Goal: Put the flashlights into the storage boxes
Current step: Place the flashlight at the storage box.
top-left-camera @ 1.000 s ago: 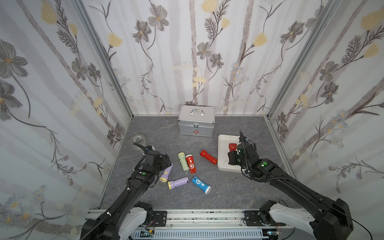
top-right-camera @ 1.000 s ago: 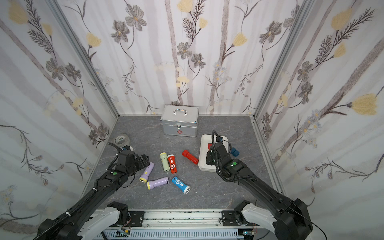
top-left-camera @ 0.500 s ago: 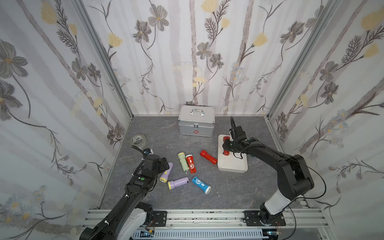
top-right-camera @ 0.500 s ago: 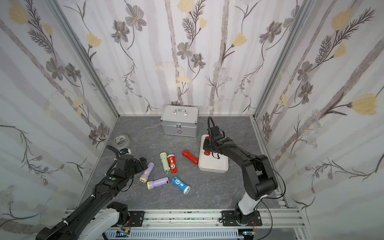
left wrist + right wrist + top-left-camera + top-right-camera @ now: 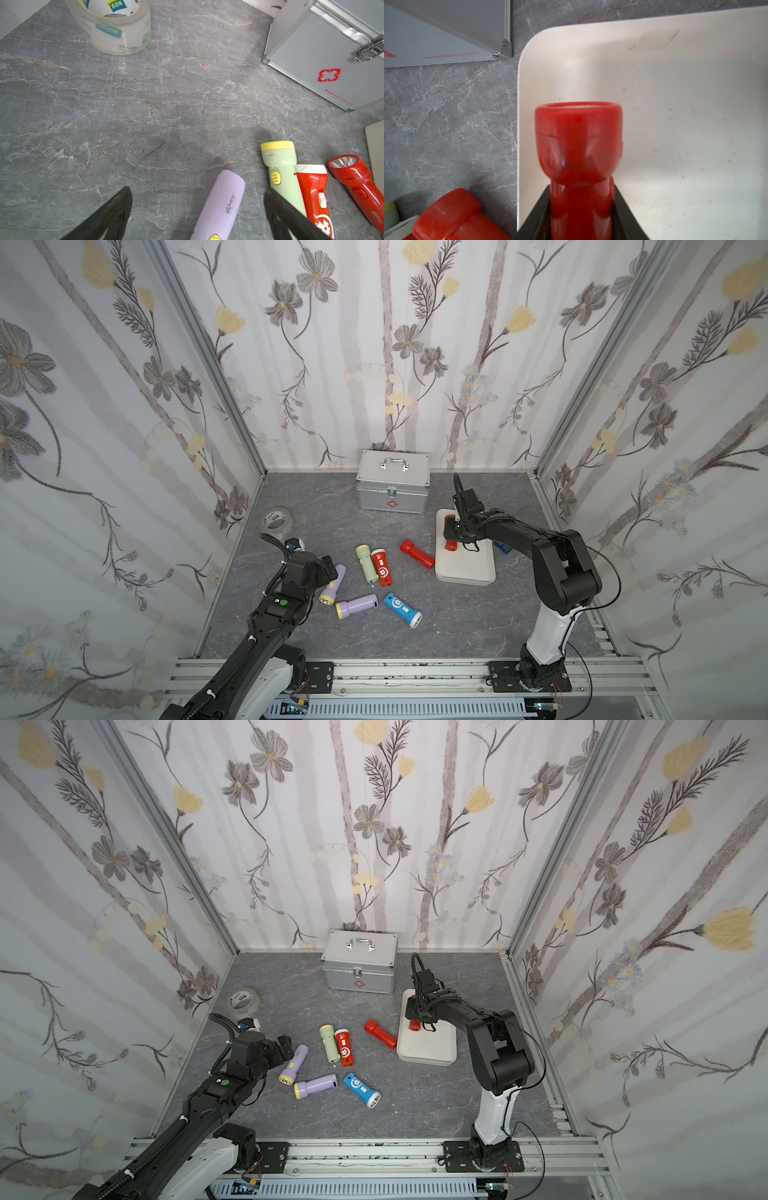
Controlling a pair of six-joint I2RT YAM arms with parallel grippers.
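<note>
My right gripper [image 5: 452,536] [image 5: 581,187] is shut on a plain red flashlight [image 5: 451,546] [image 5: 579,141], holding it over the far left corner of the white storage box [image 5: 465,569] [image 5: 675,124]. On the floor lie another plain red flashlight [image 5: 417,554], a red one with a white emblem [image 5: 382,568], a pale green one [image 5: 365,564], a blue one [image 5: 402,609] and two lilac ones [image 5: 332,588] [image 5: 357,605]. My left gripper [image 5: 326,568] [image 5: 197,190] is open, its fingers on either side of a lilac flashlight [image 5: 222,203].
A silver case [image 5: 392,486] with a red cross stands at the back, close to the box's far corner. A tape roll [image 5: 277,519] sits at the far left. A blue object [image 5: 500,547] shows beside the box's right edge.
My right gripper has carried the red flashlight leftward over the box toward its far left corner, and that arm's elbow has swung forward and inward. The left gripper has barely moved.
</note>
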